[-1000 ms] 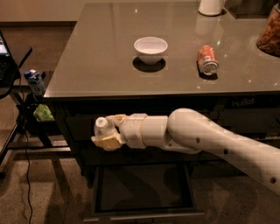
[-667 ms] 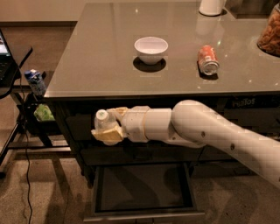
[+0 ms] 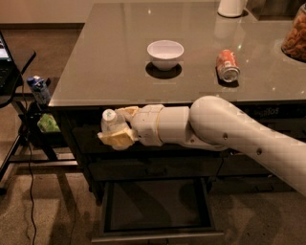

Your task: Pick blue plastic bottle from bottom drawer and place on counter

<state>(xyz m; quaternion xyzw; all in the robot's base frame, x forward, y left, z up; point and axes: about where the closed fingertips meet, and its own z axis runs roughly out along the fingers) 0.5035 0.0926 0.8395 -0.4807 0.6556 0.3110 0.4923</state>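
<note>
My gripper [image 3: 114,129] is shut on the blue plastic bottle [image 3: 111,120], a small clear bottle whose white cap points up. It holds the bottle in front of the cabinet, just below the counter's front edge at its left end. The bottom drawer [image 3: 158,206] is pulled open below, and its dark inside shows nothing in it. The grey counter [image 3: 110,57] spreads above and behind the gripper.
On the counter stand a white bowl [image 3: 165,53], a red soda can [image 3: 227,65] on its side, a white container [image 3: 232,6] at the back and a snack jar [image 3: 295,34] at the right. A black side table [image 3: 14,72] with a blue-capped bottle [image 3: 39,89] stands at the left.
The gripper has risen with the bottle, from in front of the upper drawers to just under the counter's edge.
</note>
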